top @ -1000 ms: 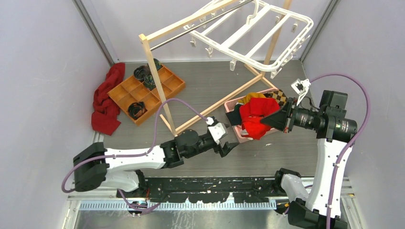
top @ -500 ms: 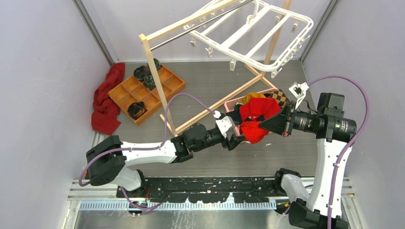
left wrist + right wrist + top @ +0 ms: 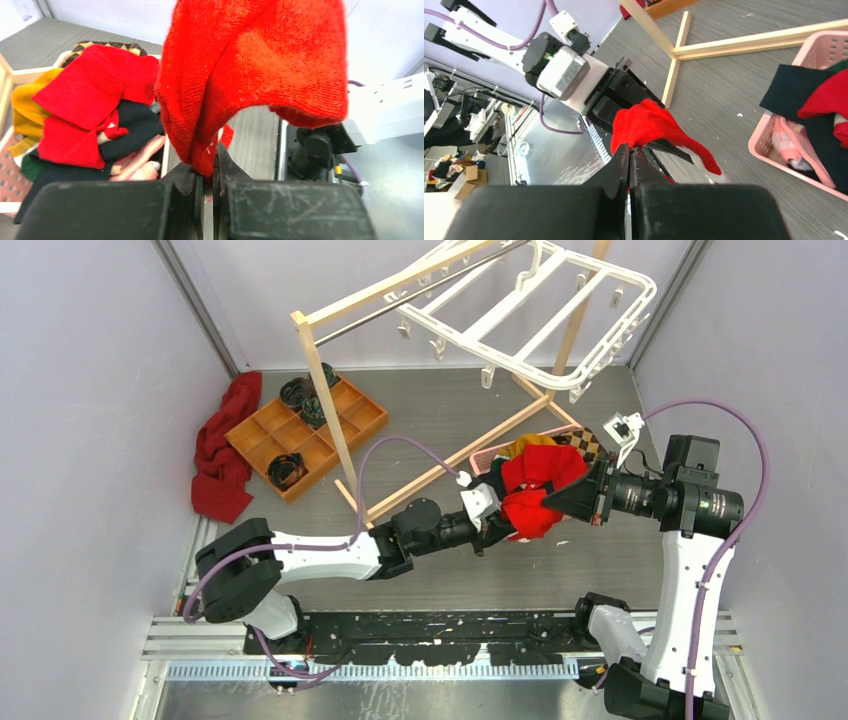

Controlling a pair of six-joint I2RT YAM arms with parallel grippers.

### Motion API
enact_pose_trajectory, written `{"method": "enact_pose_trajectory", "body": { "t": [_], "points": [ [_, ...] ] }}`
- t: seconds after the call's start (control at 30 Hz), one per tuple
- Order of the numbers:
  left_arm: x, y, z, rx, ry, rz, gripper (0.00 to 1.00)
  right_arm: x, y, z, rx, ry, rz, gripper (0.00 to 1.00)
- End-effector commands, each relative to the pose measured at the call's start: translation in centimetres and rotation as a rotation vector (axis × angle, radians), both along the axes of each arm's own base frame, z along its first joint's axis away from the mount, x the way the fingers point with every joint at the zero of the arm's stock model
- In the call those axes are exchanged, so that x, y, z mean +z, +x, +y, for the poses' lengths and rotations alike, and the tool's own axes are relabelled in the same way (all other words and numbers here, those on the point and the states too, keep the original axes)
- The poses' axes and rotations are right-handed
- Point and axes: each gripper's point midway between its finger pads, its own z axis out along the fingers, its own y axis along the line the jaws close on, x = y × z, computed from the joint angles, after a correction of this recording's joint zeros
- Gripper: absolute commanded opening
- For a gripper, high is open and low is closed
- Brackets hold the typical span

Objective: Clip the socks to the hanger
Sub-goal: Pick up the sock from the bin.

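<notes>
Now the left gripper (image 3: 209,167) has closed in and pinches the lower edge of the bright red knit sock (image 3: 530,498), held airborne near the pink plastic basket (image 3: 826,45). The right gripper (image 3: 630,152) clamps it too. Two-handed hold, ready for the white plastic clip hanger (image 3: 470,340).

Walls: plain pale lilac-grey panels (image 3: 90,390) on the left, back and right sides.
Corner posts: grey metal profiles (image 3: 200,310) at both back corners.
Table: grey wood-grain top (image 3: 440,410); black mounting rail (image 3: 440,625) along the near edge.
Furniture: light wooden rack (image 3: 325,405) with a metal rod, standing mid-table; orange-brown compartment tray (image 3: 262,425) to its left, dark red cloth (image 3: 222,455) just beside the tray.
Light: even and diffuse; shadows soft.
</notes>
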Motion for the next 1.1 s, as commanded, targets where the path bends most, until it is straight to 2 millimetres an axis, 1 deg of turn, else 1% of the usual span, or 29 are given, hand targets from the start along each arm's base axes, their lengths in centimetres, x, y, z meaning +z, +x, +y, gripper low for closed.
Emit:
{"method": "enact_pose_trajectory", "body": {
  "t": [0.0, 0.07, 0.13, 0.2, 0.27, 0.33, 0.4, 0.47, 0.53, 0.6, 0.67, 0.73, 0.83, 0.93, 1.03, 1.07],
  "points": [
    [3.9, -1.0, 0.7, -0.045, -0.108, 0.051, 0.00, -0.6, 1.9, -0.8, -0.092, -0.019, 0.054, 0.02],
    [3.8, -1.7, 1.1, -0.073, -0.095, 0.138, 0.00, -1.6, 3.7, -1.7, -0.192, -0.027, 0.120, 0.02],
    [3.7, -2.4, 1.5, -0.103, -0.080, 0.244, 0.00, -2.6, 5.6, -2.6, -0.294, -0.006, 0.197, 0.05],
    [3.8, -3.1, 1.9, -0.136, -0.066, 0.355, 0.00, -3.4, 7.0, -3.0, -0.366, 0.042, 0.273, 0.07],
    [3.9, -3.4, 2.2, -0.165, -0.041, 0.468, 0.00, -4.2, 8.2, -3.3, -0.419, 0.096, 0.335, 0.12],
    [4.1, -3.7, 2.5, -0.198, -0.016, 0.583, 0.00, -4.9, 9.1, -3.6, -0.463, 0.131, 0.381, 0.16],
    [4.3, -4.0, 2.9, -0.231, 0.003, 0.698, 0.00, -5.6, 9.7, -4.1, -0.509, 0.128, 0.401, 0.21],
    [4.6, -4.3, 3.2, -0.265, 0.012, 0.802, 0.00, -6.4, 10.1, -4.9, -0.564, 0.082, 0.388, 0.31],
    [4.9, -4.7, 3.5, -0.291, 0.016, 0.896, 0.00, -6.8, 10.0, -5.5, -0.580, 0.027, 0.369, 0.40],
    [5.0, -4.7, 3.7, -0.286, 0.013, 0.988, 0.00, -6.9, 9.6, -5.7, -0.575, -0.023, 0.338, 0.49],
    [5.1, -4.6, 3.9, -0.273, 0.001, 1.086, 0.00, -6.5, 9.0, -5.7, -0.541, -0.069, 0.288, 0.56],
    [5.3, -4.5, 4.2, -0.263, -0.015, 1.187, 0.00, -5.9, 8.2, -5.3, -0.462, -0.120, 0.206, 0.62],
    [5.4, -4.4, 4.4, -0.246, -0.025, 1.252, 0.00, -5.2, 6.1, -4.1, -0.305, -0.176, 0.079, 0.66],
    [5.2, -4.1, 4.6, -0.207, -0.033, 1.321, 0.00, -5.0, 2.9, -2.7, -0.097, -0.241, -0.092, 0.72],
    [5.0, -3.7, 4.6, -0.174, -0.078, 1.395, 0.00, -5.3, -1.0, -1.5, 0.128, -0.316, -0.318, 0.86],
    [5.0, -3.3, 4.5, -0.161, -0.107, 1.410, 0.00, -5.5, -2.4, -1.1, 0.188, -0.323, -0.357, 0.89]
  ]
}}
